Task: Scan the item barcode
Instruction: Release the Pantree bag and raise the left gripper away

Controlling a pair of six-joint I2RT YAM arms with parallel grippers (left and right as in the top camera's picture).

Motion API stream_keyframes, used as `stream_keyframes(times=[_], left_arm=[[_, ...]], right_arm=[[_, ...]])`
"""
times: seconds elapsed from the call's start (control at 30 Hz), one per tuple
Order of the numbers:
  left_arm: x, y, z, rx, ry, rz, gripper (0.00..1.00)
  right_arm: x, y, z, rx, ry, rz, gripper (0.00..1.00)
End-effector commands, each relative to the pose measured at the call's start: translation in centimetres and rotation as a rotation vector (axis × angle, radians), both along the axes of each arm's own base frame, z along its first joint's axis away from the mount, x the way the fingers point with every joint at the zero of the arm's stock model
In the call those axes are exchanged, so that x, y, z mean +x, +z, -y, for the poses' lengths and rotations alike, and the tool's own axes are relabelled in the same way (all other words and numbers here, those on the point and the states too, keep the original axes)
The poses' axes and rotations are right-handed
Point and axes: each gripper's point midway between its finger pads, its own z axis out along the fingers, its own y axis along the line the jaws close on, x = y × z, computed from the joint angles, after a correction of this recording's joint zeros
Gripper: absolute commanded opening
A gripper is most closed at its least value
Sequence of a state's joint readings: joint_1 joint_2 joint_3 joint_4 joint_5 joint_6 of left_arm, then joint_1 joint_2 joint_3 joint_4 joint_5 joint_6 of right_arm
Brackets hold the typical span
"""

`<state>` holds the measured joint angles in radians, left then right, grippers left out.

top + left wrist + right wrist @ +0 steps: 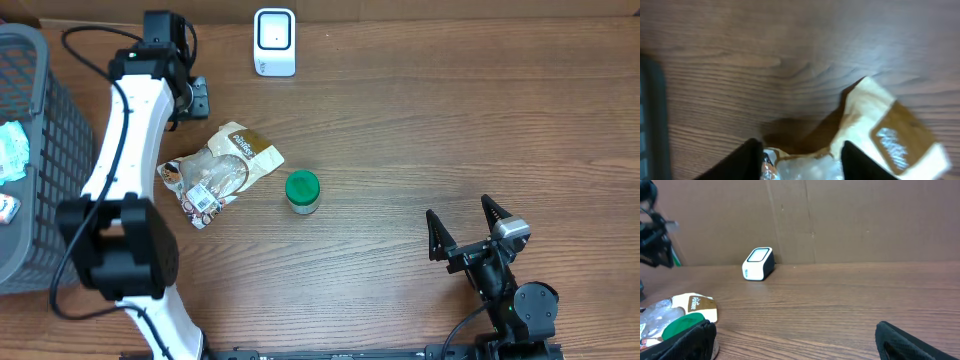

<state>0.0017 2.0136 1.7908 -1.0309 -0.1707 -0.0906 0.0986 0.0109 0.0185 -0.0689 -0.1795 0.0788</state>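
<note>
A tan and clear snack pouch [222, 170] lies flat on the wooden table, with a barcode label near its lower end. My left gripper [200, 98] hovers just beyond the pouch's upper left end. In the left wrist view its two black fingers stand apart over the pouch [890, 130], gripping nothing, so the left gripper [801, 146] is open. The white scanner [274, 42] stands at the table's back edge. A green-lidded jar [302, 192] stands right of the pouch. My right gripper [459, 210] rests wide open at the front right, far from everything.
A grey mesh basket [40, 150] holding a few packets fills the left edge. From the right wrist view, the scanner [758, 263] sits before a cardboard wall, with the pouch [692, 305] and jar lid [682, 322] at lower left.
</note>
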Motion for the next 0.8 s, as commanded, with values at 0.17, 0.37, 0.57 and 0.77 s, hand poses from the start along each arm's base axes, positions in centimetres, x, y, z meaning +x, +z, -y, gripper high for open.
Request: stream_keyframes(times=[0.17, 0.37, 0.57, 0.77], left_arm=[[-1.6, -5.5, -1.4, 0.101, -0.061, -0.208, 0.54], [-3.5, -6.4, 2.4, -0.099, -0.046, -0.28, 0.5], [-4.8, -6.4, 7.4, -0.311, -0.096, -0.328, 0.49], [-6.1, -6.4, 8.6, -0.301, -0.098, -0.377, 0.5]], right_arm=[[0.0, -0.2, 0.1, 0.002, -0.003, 0.002, 1.0], [0.0, -0.2, 0.1, 0.002, -0.003, 0.002, 1.0], [0.0, -0.2, 0.1, 0.002, -0.003, 0.002, 1.0], [0.0, -0.2, 0.1, 0.002, -0.003, 0.002, 1.0]])
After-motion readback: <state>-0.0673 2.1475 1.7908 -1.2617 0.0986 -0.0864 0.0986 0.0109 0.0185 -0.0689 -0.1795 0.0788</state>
